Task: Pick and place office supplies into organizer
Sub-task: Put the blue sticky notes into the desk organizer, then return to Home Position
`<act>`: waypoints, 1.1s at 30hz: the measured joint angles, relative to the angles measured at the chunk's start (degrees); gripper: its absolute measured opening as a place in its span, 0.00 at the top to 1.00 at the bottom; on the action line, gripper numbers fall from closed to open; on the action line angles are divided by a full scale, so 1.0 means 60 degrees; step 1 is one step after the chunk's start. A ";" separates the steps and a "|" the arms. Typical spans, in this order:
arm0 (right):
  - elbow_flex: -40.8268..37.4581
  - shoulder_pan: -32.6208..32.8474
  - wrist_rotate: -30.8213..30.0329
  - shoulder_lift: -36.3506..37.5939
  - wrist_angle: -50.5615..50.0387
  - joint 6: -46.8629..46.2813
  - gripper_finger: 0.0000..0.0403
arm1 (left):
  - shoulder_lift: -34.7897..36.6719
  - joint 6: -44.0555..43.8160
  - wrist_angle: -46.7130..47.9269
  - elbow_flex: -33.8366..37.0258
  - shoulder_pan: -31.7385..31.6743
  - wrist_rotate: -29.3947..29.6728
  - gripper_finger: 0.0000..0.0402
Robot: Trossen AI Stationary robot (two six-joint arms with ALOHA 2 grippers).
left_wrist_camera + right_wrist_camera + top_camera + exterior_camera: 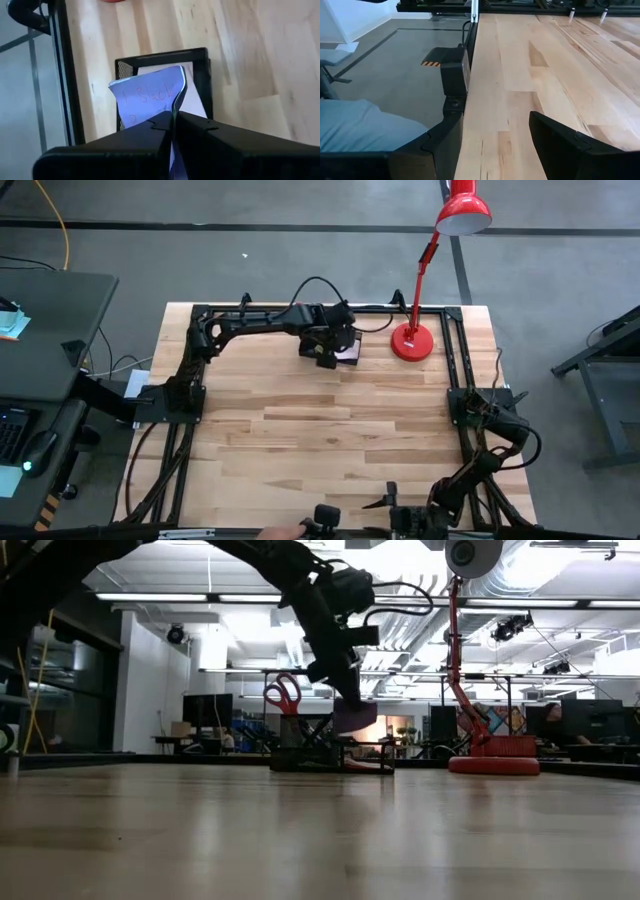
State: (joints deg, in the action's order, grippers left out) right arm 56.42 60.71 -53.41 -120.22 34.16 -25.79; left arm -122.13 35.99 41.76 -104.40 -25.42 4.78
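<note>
A: Where is the left arm?

B: It stretches across the far edge of the wooden table (330,430), its left gripper (328,352) angled down over the small black boxy organizer (200,75), jaws pinching a bent purple paper note pad (147,97) just above the tray section.

A: And the right gripper (492,145)?

B: Parked at the near edge, just right of the middle, jaws spread.

A: Anything only one view shows?

B: The low view shows red-handled scissors (283,695) upright in the organizer, the red desk lamp (490,762) to the right; the wrist view shows handwriting on the pad.

My high view looks straight down on the table (330,430); low view sits at tabletop level. Both share the organizer (335,755); left wrist sees it close.
</note>
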 joint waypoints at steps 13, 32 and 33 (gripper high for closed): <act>0.0000 0.0003 0.0001 0.0000 -0.0352 -0.0498 0.45 | -0.0003 -0.0075 -0.0319 0.0004 0.0117 -0.0034 0.88; 0.0000 0.0003 -0.0259 0.0000 -0.0621 -0.0820 0.45 | 0.0131 -0.1851 0.0240 -0.0245 0.0225 0.0006 0.54; 0.0000 0.0003 -0.0279 0.0000 -0.0632 -0.0800 0.45 | 0.0213 -0.2148 0.0381 -0.0260 0.0212 -0.0819 0.54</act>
State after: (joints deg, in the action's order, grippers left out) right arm 56.42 60.73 -55.08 -120.22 30.37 -30.59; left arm -120.85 23.11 44.05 -105.96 -24.15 -0.13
